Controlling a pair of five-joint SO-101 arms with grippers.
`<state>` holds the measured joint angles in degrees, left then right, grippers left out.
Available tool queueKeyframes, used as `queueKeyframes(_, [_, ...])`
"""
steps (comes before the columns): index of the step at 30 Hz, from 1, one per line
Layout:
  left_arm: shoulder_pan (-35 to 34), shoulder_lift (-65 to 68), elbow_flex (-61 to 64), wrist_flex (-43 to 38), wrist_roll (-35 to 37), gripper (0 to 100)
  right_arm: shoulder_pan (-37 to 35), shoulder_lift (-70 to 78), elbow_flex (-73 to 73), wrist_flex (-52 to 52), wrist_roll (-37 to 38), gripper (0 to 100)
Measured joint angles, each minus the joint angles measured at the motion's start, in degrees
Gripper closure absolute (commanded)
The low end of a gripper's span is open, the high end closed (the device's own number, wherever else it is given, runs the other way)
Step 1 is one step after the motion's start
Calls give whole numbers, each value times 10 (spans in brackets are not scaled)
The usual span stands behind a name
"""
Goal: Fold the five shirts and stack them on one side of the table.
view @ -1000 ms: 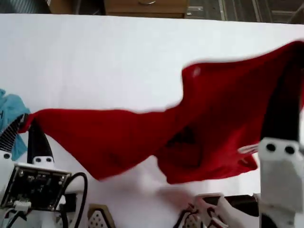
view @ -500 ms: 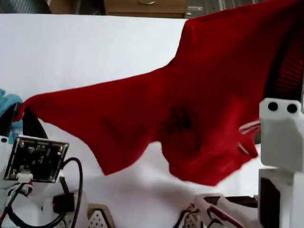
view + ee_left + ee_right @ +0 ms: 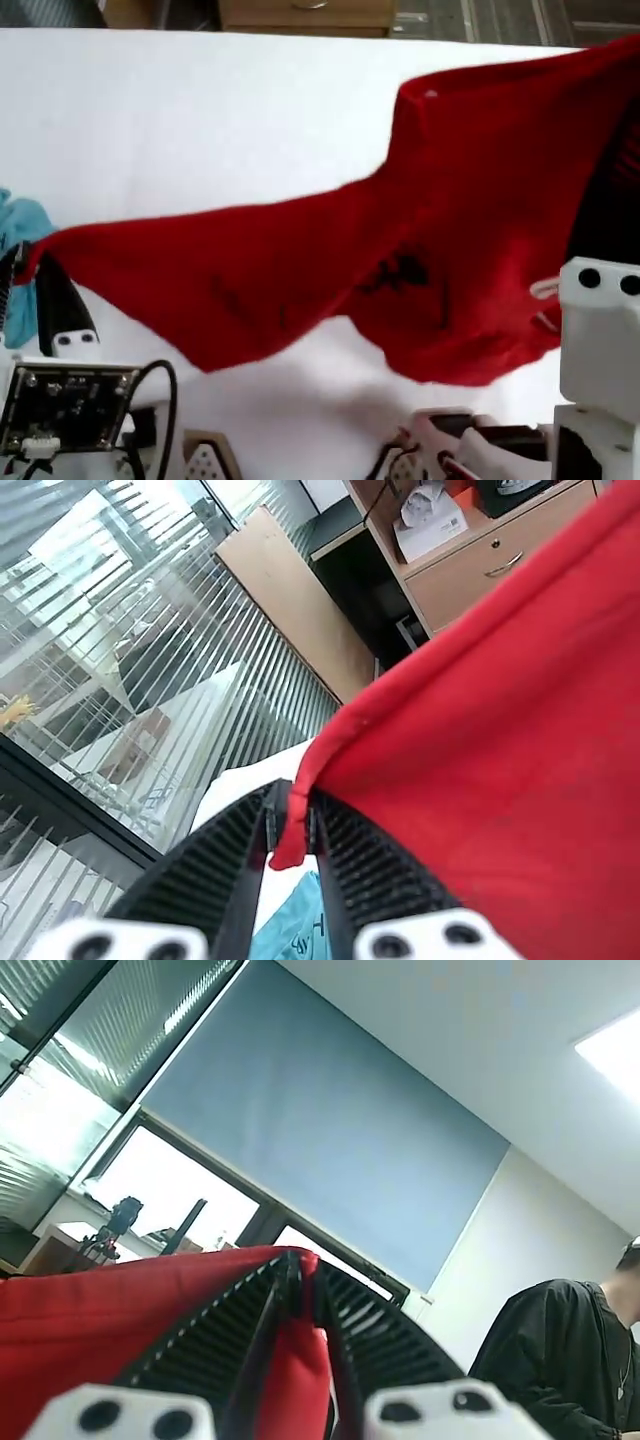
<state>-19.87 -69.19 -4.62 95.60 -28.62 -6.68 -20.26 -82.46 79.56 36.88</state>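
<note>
A red shirt [image 3: 420,250] hangs stretched in the air over the white table [image 3: 200,120], held at two corners. My left gripper [image 3: 30,265] at the near left is shut on one corner of it; in the left wrist view its black ribbed fingers [image 3: 235,855] pinch the red shirt's edge [image 3: 290,830]. My right gripper [image 3: 300,1285] is raised at the right, shut on the red shirt's hem [image 3: 150,1310]. The white right arm [image 3: 600,340] stands in front of the cloth. A light blue shirt [image 3: 22,222] lies at the table's left edge, also seen as blue cloth [image 3: 295,925].
The arms' white bases and a circuit board [image 3: 65,405] with black cables sit along the near edge. Wooden drawers [image 3: 480,565] stand beyond the table's far side. The far left of the table is bare white surface.
The right arm lifted its corner of the red shirt high, then dropped slightly. The shirt now hangs higher and more spread than a second ago. The left gripper shifted a little.
</note>
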Motion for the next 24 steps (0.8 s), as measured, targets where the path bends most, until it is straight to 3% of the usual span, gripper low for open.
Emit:
queueKeyframes(6, [0, 0, 0, 14, 0, 979, 0, 0, -1, 0, 0, 978])
queueKeyframes(24, [0, 82, 71, -76, -28, 979, 0, -2, 108, 0, 0, 978])
